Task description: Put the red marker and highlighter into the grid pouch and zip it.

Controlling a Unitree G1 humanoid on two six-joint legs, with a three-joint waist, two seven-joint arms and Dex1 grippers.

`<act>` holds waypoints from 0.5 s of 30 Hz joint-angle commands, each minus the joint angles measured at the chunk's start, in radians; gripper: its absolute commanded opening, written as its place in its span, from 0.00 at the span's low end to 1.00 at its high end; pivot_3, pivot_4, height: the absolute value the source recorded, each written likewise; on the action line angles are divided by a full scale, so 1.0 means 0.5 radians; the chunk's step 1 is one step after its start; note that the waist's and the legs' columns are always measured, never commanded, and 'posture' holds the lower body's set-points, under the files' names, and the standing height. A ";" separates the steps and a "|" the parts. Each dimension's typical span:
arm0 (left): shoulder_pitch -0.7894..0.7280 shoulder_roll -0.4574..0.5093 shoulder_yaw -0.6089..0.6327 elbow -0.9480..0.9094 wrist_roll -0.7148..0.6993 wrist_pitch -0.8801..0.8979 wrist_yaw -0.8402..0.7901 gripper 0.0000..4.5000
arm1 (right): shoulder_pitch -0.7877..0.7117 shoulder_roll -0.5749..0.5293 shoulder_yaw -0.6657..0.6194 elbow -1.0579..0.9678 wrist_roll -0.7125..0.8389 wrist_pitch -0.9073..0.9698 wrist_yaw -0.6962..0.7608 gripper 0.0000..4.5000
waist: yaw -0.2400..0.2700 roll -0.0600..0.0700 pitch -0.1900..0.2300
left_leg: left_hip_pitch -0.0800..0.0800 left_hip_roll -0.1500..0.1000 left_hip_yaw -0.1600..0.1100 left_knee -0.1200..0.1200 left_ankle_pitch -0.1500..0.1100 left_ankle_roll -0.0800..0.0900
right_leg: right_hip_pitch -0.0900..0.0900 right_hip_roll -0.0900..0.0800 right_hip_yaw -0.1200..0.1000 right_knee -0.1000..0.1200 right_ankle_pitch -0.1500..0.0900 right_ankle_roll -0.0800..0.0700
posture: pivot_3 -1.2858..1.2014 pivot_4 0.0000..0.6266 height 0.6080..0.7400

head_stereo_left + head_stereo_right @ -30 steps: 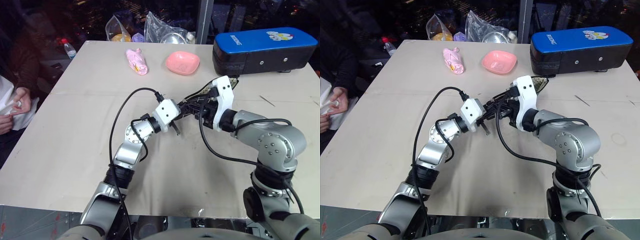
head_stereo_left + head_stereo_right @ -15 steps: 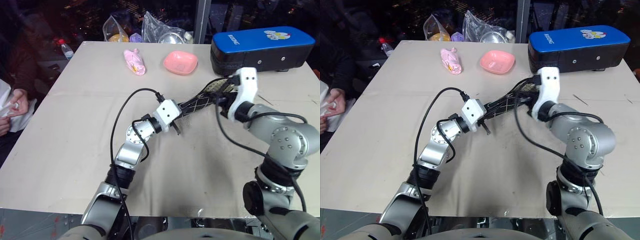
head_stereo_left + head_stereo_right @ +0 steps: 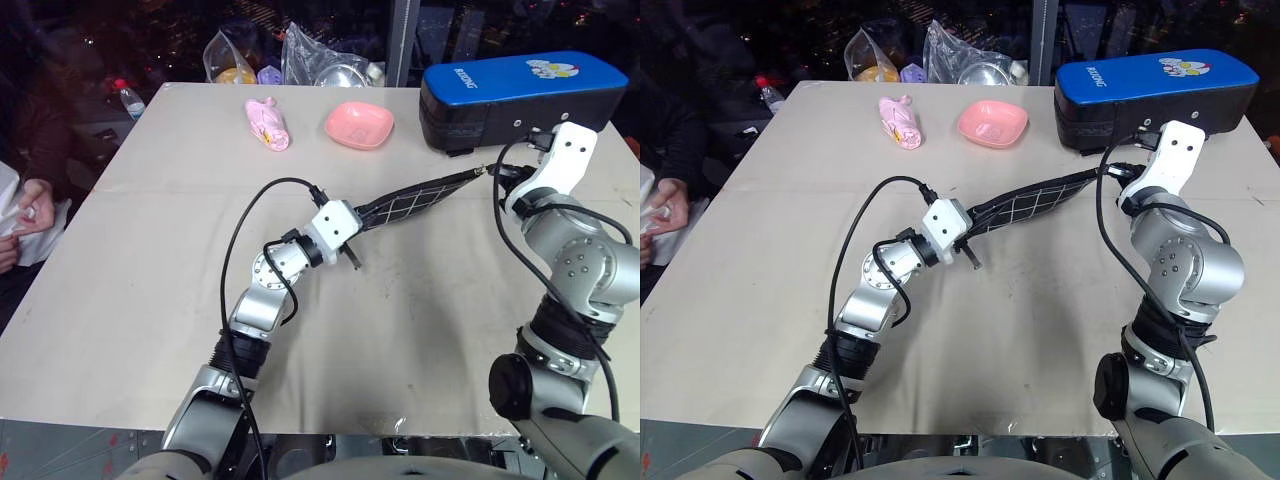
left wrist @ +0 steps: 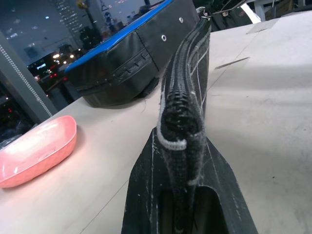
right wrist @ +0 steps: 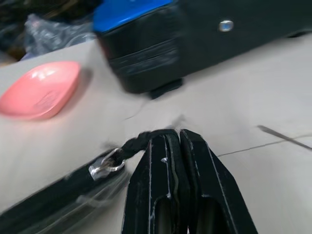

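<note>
The grid pouch [image 3: 415, 199], black with white lines, is stretched out above the table between my two grippers. My left gripper [image 3: 357, 224] is shut on its near end; in the left wrist view the zipper edge [image 4: 184, 92] runs away from the fingers [image 4: 141, 195] and looks closed. At the far end, beside the blue-topped case, my right gripper [image 3: 495, 172] is shut on the pouch's zipper pull [image 5: 130, 145], a dark cord on a metal ring [image 5: 105, 166]. The red marker and the highlighter are out of view.
A big black case with a blue top [image 3: 520, 90] stands at the back right, close behind my right gripper. A pink dish [image 3: 358, 123], a pink soft object [image 3: 270, 122] and plastic bags [image 3: 330, 62] lie at the far edge. A person's hands [image 3: 25, 215] are at the left.
My right gripper has swung right, away from the left one, drawing the zipper pull along the pouch. The pouch now hangs straight between them. The left gripper has stayed put.
</note>
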 commanded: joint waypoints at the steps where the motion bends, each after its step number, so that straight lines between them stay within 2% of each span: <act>1: -0.003 0.023 0.058 -0.035 0.001 -0.048 0.050 0.00 | 0.003 -0.101 0.000 -0.092 0.155 0.033 0.197 0.01 | 0.000 0.001 0.000 | 0.000 0.000 0.000 0.000 0.000 0.000 | 0.000 0.000 0.000 0.000 0.000 0.000 | 0.52 0.24 1.00; 2: -0.006 0.034 0.055 -0.028 0.016 -0.066 0.052 0.00 | 0.052 -0.169 0.061 -0.136 0.218 0.064 0.317 0.01 | 0.000 0.001 0.000 | 0.000 0.000 0.000 0.000 0.000 0.000 | 0.000 0.000 0.000 0.000 0.000 0.000 | 0.52 0.24 1.00; 6: 0.010 0.100 0.030 -0.041 0.008 -0.119 -0.022 0.00 | 0.277 -0.486 0.171 -0.216 0.364 0.156 0.648 0.41 | 0.006 0.001 0.000 | -0.001 0.000 0.000 -0.002 0.000 0.001 | 0.000 0.000 0.000 -0.004 0.000 0.000 | 0.52 0.24 1.00; 7: 0.022 0.119 0.029 -0.056 -0.002 -0.124 -0.045 0.11 | 0.334 -0.566 0.179 -0.229 0.391 0.172 0.714 0.52 | 0.008 0.001 0.000 | -0.001 0.000 0.000 -0.003 0.000 0.001 | 0.000 0.000 0.000 -0.005 0.000 0.000 | 0.52 0.24 1.00; 8: 0.046 0.154 0.025 -0.083 -0.014 -0.128 -0.089 0.15 | 0.418 -0.678 0.190 -0.237 0.393 0.097 0.814 0.60 | 0.009 0.001 0.001 | -0.001 0.000 0.000 -0.002 -0.001 0.001 | 0.001 -0.001 -0.001 -0.006 0.000 0.000 | 0.52 0.24 1.00; 9: 0.071 0.188 0.024 -0.108 -0.016 -0.133 -0.120 0.23 | 0.499 -0.784 0.202 -0.237 0.384 0.002 0.911 0.73 | 0.007 0.001 0.001 | -0.002 0.000 0.000 -0.002 -0.001 0.001 | 0.001 -0.002 -0.001 -0.007 0.000 0.000 | 0.52 0.24 1.00; 11: 0.143 0.263 0.044 -0.168 -0.031 -0.133 -0.167 0.43 | 0.701 -0.991 0.212 -0.194 0.367 -0.227 1.165 0.92 | 0.004 0.001 0.001 | -0.002 -0.001 0.000 -0.003 -0.001 0.002 | 0.001 -0.002 0.000 -0.007 0.000 0.000 | 0.52 0.24 1.00; 12: 0.180 0.289 0.058 -0.203 -0.044 -0.121 -0.178 0.53 | 0.789 -1.051 0.200 -0.162 0.375 -0.334 1.280 0.93 | 0.004 0.001 0.001 | -0.001 -0.001 -0.001 -0.003 -0.002 0.003 | 0.001 -0.002 0.000 -0.009 0.000 0.000 | 0.52 0.24 1.00; 14: 0.427 0.411 0.142 -0.435 -0.272 0.071 -0.315 0.67 | 1.082 -1.187 0.168 0.008 0.344 -0.758 1.675 0.93 | -0.003 -0.001 0.000 | -0.001 0.000 -0.001 -0.004 -0.002 0.003 | 0.001 0.000 0.000 -0.010 0.000 0.000 | 0.52 0.24 1.00; 15: 0.516 0.454 0.171 -0.524 -0.352 0.155 -0.355 0.78 | 1.171 -1.225 0.161 0.080 0.334 -0.934 1.802 0.93 | -0.009 -0.001 0.000 | 0.001 0.002 -0.001 -0.009 -0.003 0.004 | 0.002 0.001 0.000 -0.017 0.000 0.000 | 0.52 0.24 1.00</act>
